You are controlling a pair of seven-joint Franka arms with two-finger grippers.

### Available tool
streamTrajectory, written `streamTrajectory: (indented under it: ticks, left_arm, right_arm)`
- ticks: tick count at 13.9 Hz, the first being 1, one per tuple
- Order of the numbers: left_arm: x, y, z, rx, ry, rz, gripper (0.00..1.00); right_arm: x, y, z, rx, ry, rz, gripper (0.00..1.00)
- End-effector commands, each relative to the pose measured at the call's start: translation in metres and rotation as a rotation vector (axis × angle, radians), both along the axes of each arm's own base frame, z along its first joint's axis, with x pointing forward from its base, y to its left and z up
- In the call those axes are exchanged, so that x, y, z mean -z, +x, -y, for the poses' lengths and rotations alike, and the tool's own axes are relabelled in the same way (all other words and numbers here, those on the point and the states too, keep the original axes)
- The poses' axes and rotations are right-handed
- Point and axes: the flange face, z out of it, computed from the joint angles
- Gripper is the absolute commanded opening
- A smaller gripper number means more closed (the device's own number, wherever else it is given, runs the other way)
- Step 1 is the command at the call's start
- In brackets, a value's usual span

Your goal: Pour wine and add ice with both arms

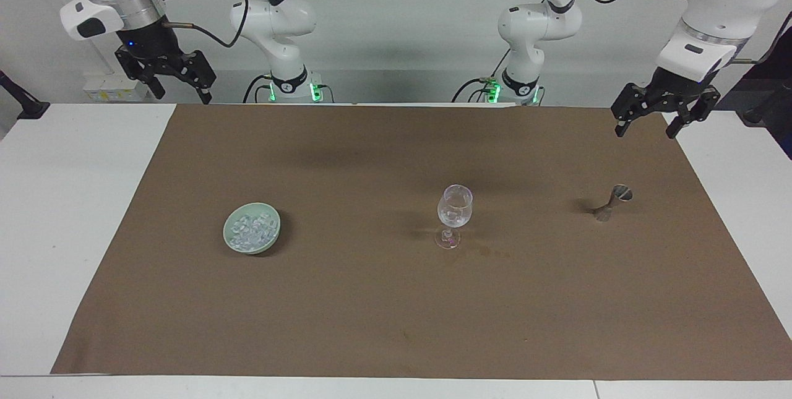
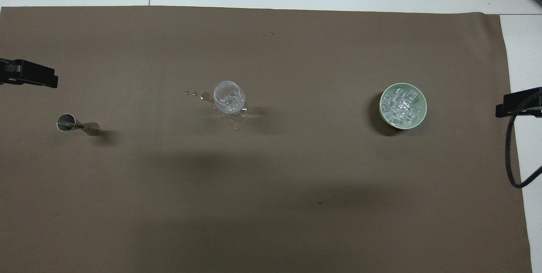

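The ice (image 1: 250,230) is heaped in a pale green bowl (image 1: 272,239), well apart from the stemmed glass (image 1: 455,207), toward the right arm's end. Both the left gripper (image 1: 646,123) and right gripper (image 1: 179,91) are held raised, fingers spread, empty.

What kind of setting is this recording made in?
Likely a robotics lab staged as a bar: brown paper mat on a white table, clear stemmed glass, metal jigger, pale green bowl of ice.
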Motion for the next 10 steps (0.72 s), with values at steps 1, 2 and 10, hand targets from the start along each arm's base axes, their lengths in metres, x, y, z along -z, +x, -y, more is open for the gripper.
streamTrajectory:
  ticks: [1, 2, 10]
  left_arm:
    - [-0.004, -0.003, -0.003, 0.004, 0.019, 0.002, 1.0]
    - [-0.003, -0.003, 0.0, 0.002, 0.021, 0.001, 1.0]
    - [0.006, -0.004, -0.003, -0.009, 0.015, -0.029, 1.0]
  right_arm:
    - [0.0, -0.004, 0.001, -0.013, 0.027, -0.011, 1.0]
    - [-0.001, -0.004, 0.001, -0.013, 0.029, -0.009, 1.0]
    - [0.001, -0.004, 0.014, 0.016, 0.031, -0.006, 1.0]
